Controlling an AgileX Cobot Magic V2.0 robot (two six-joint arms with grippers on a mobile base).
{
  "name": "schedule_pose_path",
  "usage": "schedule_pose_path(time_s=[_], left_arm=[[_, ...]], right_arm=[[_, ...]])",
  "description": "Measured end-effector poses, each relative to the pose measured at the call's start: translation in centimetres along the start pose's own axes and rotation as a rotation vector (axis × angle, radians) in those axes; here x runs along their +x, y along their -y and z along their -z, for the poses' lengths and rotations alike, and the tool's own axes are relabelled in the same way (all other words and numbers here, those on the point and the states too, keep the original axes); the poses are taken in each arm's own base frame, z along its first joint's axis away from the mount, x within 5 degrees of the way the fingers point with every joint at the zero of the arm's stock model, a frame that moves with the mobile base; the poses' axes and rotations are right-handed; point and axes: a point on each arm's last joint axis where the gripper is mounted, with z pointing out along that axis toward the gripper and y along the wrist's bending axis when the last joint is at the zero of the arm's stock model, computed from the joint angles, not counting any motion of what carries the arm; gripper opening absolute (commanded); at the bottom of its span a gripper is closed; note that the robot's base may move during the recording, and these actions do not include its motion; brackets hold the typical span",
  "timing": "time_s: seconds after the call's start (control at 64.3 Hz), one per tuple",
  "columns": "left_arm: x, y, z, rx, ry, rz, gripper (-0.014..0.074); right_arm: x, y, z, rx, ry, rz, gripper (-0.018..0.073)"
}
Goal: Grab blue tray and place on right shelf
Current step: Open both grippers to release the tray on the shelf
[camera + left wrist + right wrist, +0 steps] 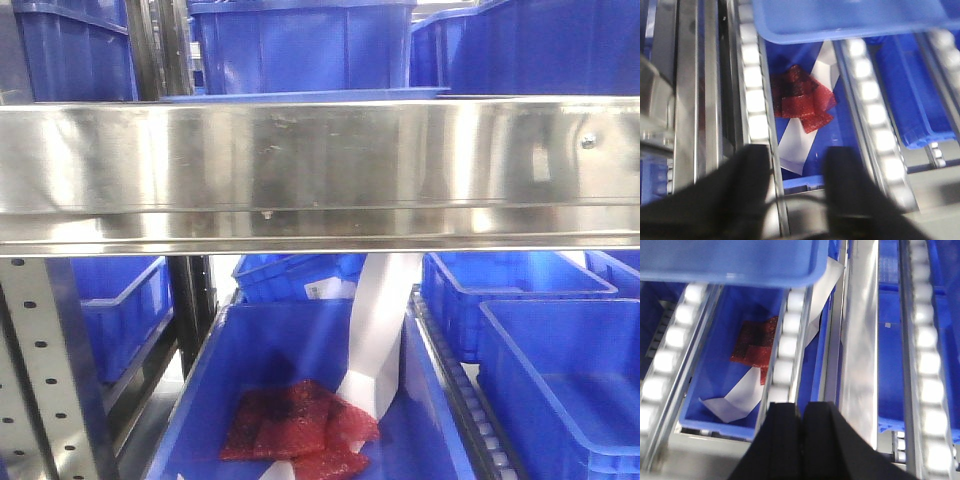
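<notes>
We read the shallow light-blue plastic tray (850,17) as already resting on the roller rails at the steel-railed rack shelf (320,170)'s front edge. Left gripper (792,170) spread, empty; right gripper (801,417) pinched shut on nothing. Placement looks done; only retreat seems left.

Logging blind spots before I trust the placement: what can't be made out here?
- Blue tray: both wrist views crop it at the top edge; seating unclear.
- Front view: steel rail hides the shelf surface.
- Left gripper: blurred, fingertips indistinct.
</notes>
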Motion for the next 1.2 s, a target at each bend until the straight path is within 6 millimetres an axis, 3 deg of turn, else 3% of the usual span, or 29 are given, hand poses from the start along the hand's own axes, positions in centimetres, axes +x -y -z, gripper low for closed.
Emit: schedule_pose_path(time_s=[0.109,0.295,0.466,0.684,0.824,0.948,1.197], left_arm=[[3.2,-0.1,2.4,0.024,0.053,-0.016,-0.0048],[10.2,-1.7,5.2,0.046,0.155,-0.015,-0.0048],[17.0,-3.2,6.3,0.069,0.262,-0.015,-0.0048],[23.7,-4.6,7.1,0.104,0.424,-0.015,-0.0048],[25.8,-5.2,8.2,0.117,0.551,-0.025,-0.0048],[26.6,-5.4,9.3,0.130,0.630,-0.027,-0.0048],[26.7,-5.4,9.6,0.134,0.655,-0.028,-0.0048]], right_arm=[[2.9,1.0,2.2,-0.011,0.035,0.004,0.0056],[9.6,3.0,3.8,-0.023,0.093,0.025,0.0056],[16.2,4.9,4.3,-0.041,0.175,0.050,0.0056],[21.8,6.6,5.6,-0.064,0.350,0.094,0.0056],[23.7,7.3,7.3,-0.077,0.510,0.124,0.0056],[24.1,7.6,8.9,-0.095,0.629,0.134,0.0056],[24.0,7.5,9.1,-0.098,0.657,0.141,0.0056]])
